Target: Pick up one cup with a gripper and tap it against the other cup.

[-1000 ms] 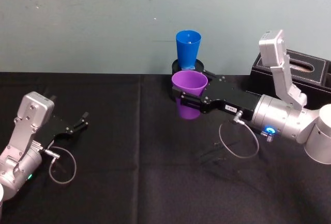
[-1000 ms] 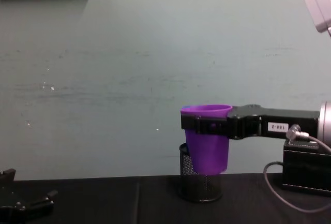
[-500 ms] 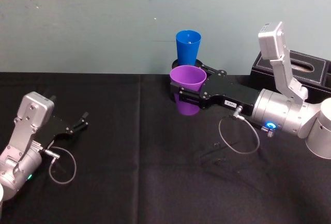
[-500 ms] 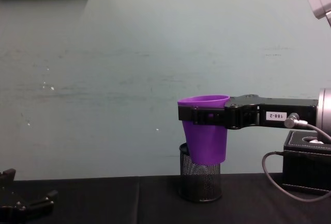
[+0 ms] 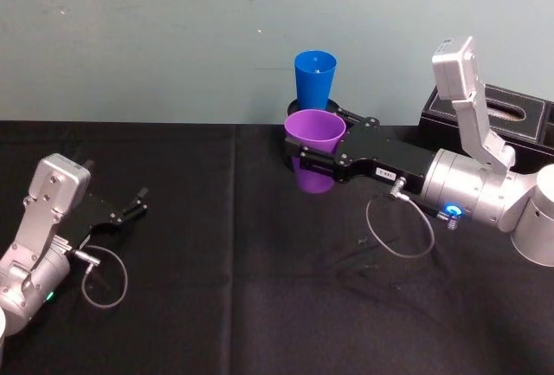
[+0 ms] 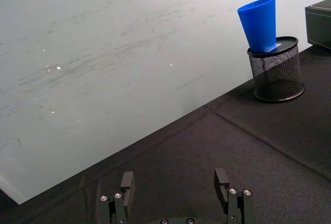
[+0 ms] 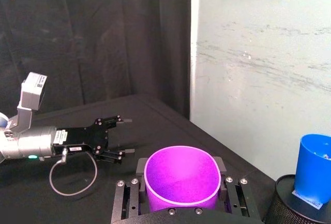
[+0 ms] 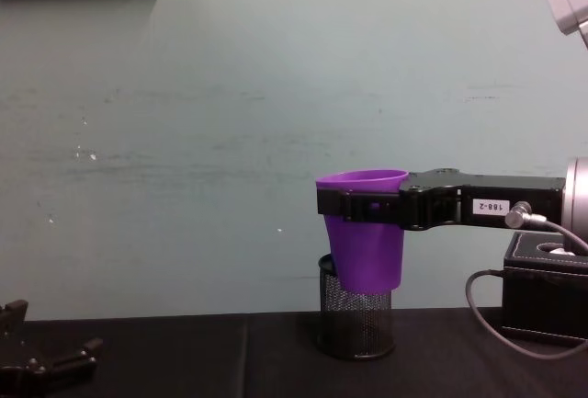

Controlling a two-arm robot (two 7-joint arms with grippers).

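Table (image 5: 216, 306): black cloth, with the black mesh cylinder (image 8: 356, 324) at its far edge as my reference

Right arm reaches in across the table to the cylinder. Right gripper (image 5: 313, 143) is on my side of the cylinder, just above its rim, fingers clamped on either side of the purple cup (image 8: 366, 260) under the lip

Blue cup (image 5: 314, 76) stands on top of the cylinder, leaning a little and sticking well above the rim

Purple cup is in the air, upright, mouth up, near the blue cup; I read a small gap, no contact yet

Left gripper (image 6: 174, 182) is parked well to the left of the cylinder, low over the table, fingers apart

Step in hand, my read: the tap. I'd hold this height so purple wall meets blue wall above the mesh, keep the cup level and ease forward slowly. The blue cup sits on top of the cylinder, so a light touch only
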